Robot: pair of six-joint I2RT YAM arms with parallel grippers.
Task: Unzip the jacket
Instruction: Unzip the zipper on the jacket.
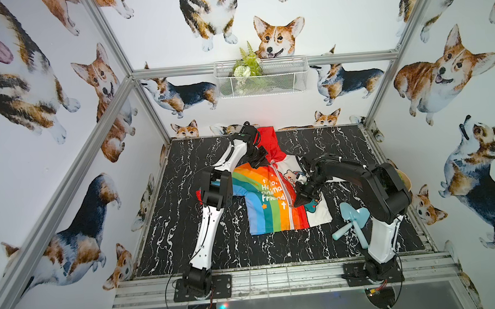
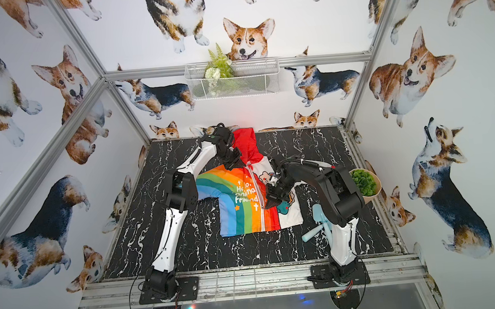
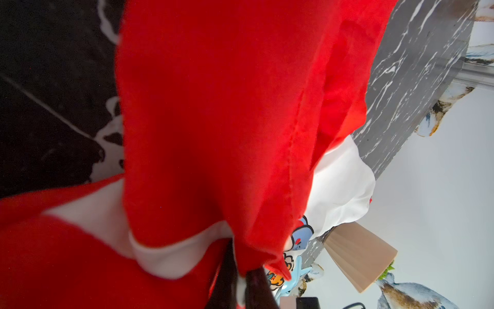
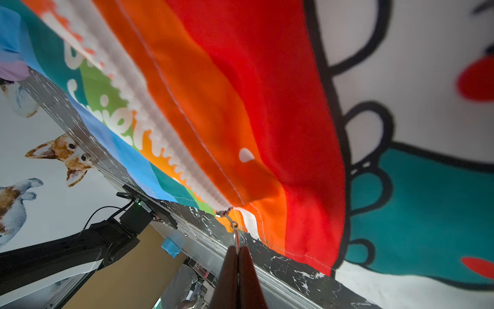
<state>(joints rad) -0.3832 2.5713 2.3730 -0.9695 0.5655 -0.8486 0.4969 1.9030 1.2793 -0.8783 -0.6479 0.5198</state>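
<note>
ROBOT AT THE ZIPPER: A 2-armed robot works the front zipper of a child's hooded jacket (image 1: 273, 215) laid flat at the centre of a black marble-patterned table (image 1: 205, 252). Its red hood (image 1: 270, 139) points to 12 o'clock and its hem to 6 o'clock in both top views. The left gripper (image 1: 263, 161), at 12 o'clock on the garment just below the hood, is closed on the jacket at the collar. The left wrist view shows red hood cloth pinched between its dark fingers (image 3: 227, 270). The right gripper (image 4: 238, 264), reaching in from 3 o'clock, is clamped tight on the zipper pull (image 4: 235, 235), a thin tab drawn taut from the slider (image 4: 224, 213). In a top view the slider sits well past the middle of the front, level with the foot of the "Hello animal friend" lettering and short of the hem. On that showing, most of the job looks done. The white teeth toward the collar appear parted, though the rainbow half and the white bear-print half lie close together and the gap is hard to read. What is left is the last stretch to the hem, with the collar hold as the anchor. A pale blue trowel (image 1: 352, 219) lies at 4 o'clock of the jacket, apart from it, and a potted plant (image 2: 364, 182) stands at the table's 3 o'clock edge.
</note>
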